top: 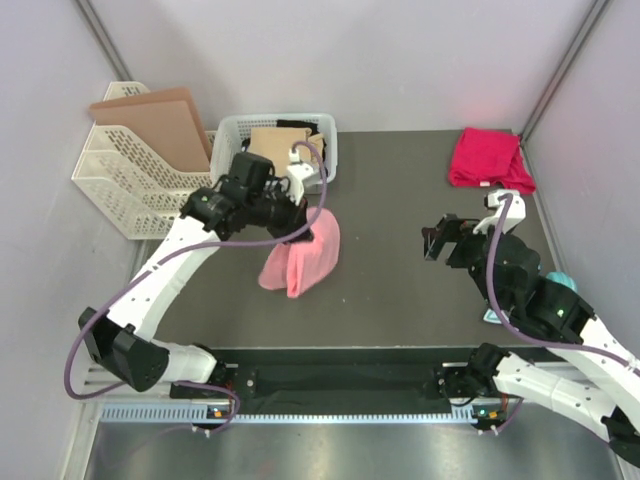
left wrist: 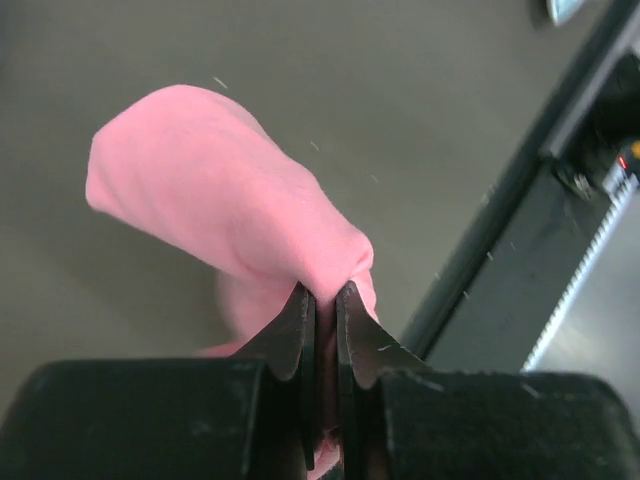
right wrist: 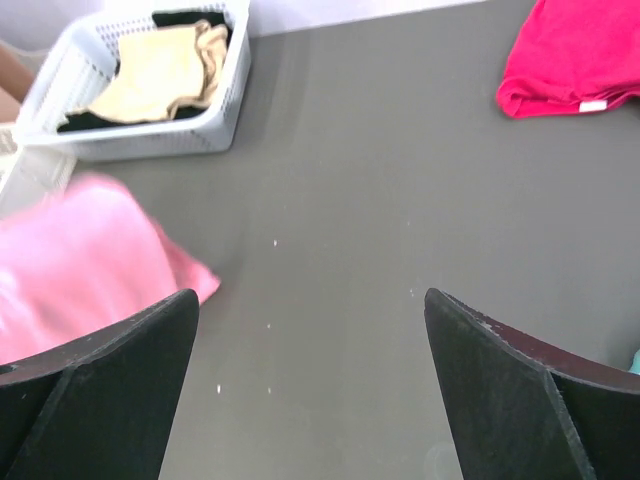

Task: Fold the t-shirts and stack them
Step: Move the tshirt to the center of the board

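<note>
The light pink t-shirt (top: 305, 258) hangs as a soft, bunched bundle from the left gripper (top: 300, 228), over the left half of the dark tabletop (top: 400, 210). In the left wrist view the gripper (left wrist: 325, 296) is almost fully closed, and a fold of the pink cloth (left wrist: 210, 185) is pinched between its two fingers. The cloth is plain and smooth, without print. I cannot tell if its lower end touches the tabletop.

The magenta-red t-shirt (top: 488, 158) lies folded at the far right corner, well apart from the pink one. The right gripper (top: 432, 240) is wide open above the bare tabletop and holds nothing.

A tan t-shirt (top: 275, 140) lies folded on a black one (right wrist: 180, 18) inside the white basket (top: 225, 135) at the far left.
</note>
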